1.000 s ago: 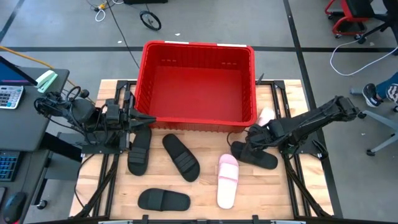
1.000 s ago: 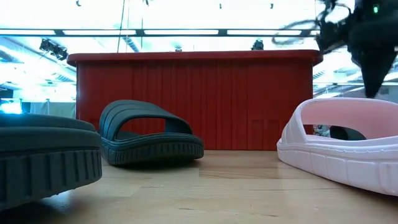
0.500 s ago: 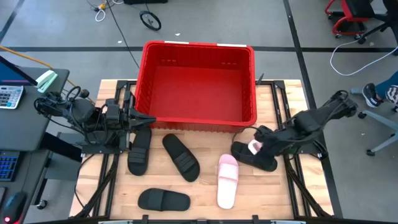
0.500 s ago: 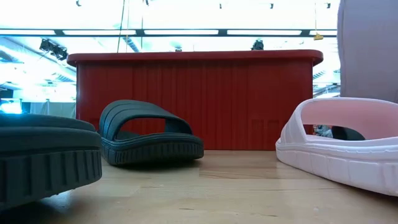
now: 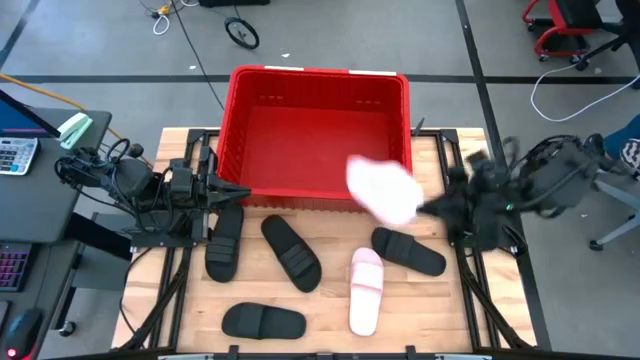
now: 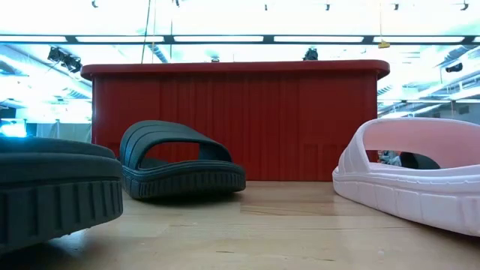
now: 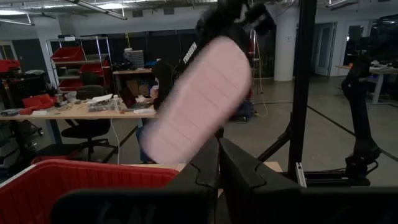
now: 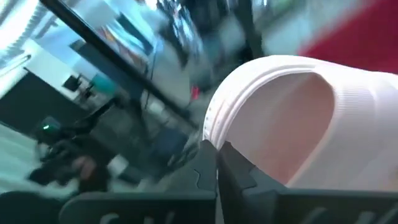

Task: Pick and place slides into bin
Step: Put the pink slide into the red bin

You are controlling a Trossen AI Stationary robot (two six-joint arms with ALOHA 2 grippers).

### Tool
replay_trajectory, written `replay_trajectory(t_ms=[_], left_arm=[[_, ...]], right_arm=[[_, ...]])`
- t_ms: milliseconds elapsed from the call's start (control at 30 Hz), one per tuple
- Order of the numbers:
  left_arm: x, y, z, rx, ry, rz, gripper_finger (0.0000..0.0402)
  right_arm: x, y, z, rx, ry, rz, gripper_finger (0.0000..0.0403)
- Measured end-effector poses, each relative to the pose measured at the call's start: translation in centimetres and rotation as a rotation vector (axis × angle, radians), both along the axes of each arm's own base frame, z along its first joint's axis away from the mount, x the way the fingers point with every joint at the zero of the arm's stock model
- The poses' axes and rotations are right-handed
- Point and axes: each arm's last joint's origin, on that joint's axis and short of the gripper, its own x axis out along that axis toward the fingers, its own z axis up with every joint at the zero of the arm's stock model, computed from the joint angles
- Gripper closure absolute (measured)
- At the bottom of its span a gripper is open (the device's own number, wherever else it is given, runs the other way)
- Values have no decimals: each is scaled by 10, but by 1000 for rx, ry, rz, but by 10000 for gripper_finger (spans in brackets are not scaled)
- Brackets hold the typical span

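The red bin (image 5: 318, 135) stands at the table's far middle. My right gripper (image 5: 425, 205) is shut on a pale pink slide (image 5: 382, 190), held in the air over the bin's near right corner. The slide also shows in the left wrist view (image 7: 199, 99) and the right wrist view (image 8: 298, 118). A second pink slide (image 5: 366, 290) and several black slides (image 5: 291, 252) (image 5: 408, 250) (image 5: 224, 243) (image 5: 263, 321) lie flat on the table. My left gripper (image 7: 219, 168) is shut and empty by the bin's near left corner (image 5: 235, 190). My right gripper holds the pink slide by the rim of its sole, pinched between the two fingers. The slide is lifted clear of the table and hangs tilted below the gripper, its sole (image 7: 186, 112) turned toward the table's left.
The bin's thick rim (image 6: 232, 71) stands well above the slides on the table. In the low view a black slide (image 6: 180, 161) and the pink slide (image 6: 409, 176) lie before the bin's near wall. Dark frame rails (image 5: 470, 290) run along both table sides.
My right gripper has taken hold of the pink slide that lay beside the bin's right near corner and gone up with it. The slide is lifted clear, has turned and now hangs over the bin's near right corner.
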Motion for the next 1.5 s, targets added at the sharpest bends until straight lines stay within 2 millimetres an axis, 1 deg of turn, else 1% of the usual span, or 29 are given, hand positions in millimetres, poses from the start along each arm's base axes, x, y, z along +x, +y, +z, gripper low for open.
replay_trajectory(t_ms=[67, 167, 267, 333, 433, 567, 667, 733, 800, 900, 1000, 1233, 1400, 1500], left_arm=[[0, 0, 0, 0, 0, 0, 383], [0, 0, 0, 0, -1, 0, 379], [0, 0, 1, -4, -10, 0, 377], [0, 0, 2, -9, -19, 1, 379], [0, 0, 3, -12, -27, 1, 384], [0, 0, 3, -13, -27, 0, 387], [0, 0, 3, -15, -28, 0, 385], [0, 0, 3, -32, -29, -2, 383], [0, 0, 3, -49, -30, -4, 381], [0, 0, 3, -71, -31, -7, 384], [0, 0, 3, -72, -31, -7, 389], [0, 0, 3, -72, -30, -7, 389], [0, 0, 3, -72, -30, -7, 381], [0, 0, 3, -77, -30, -7, 380]], right_arm=[[-1, -11, 7, -164, -24, -71, 402], [1, -29, 3, -373, 48, -199, 402], [9, -51, -16, -520, 250, -273, 402], [17, -65, -32, -550, 420, -304, 402], [37, -83, -52, -580, 601, -293, 402], [68, -102, -69, -684, 738, -241, 402], [95, -122, -87, -750, 868, -184, 402], [113, -136, -101, -762, 941, -103, 402], [127, -151, -115, -737, 1008, -84, 402], [143, -176, -138, -671, 1122, -74, 402], [155, -201, -159, -611, 1215, -68, 402], [170, -247, -200, -532, 1382, -96, 402], [175, -264, -219, -555, 1458, -43, 402], [181, -270, -232, -581, 1517, -52, 402]])
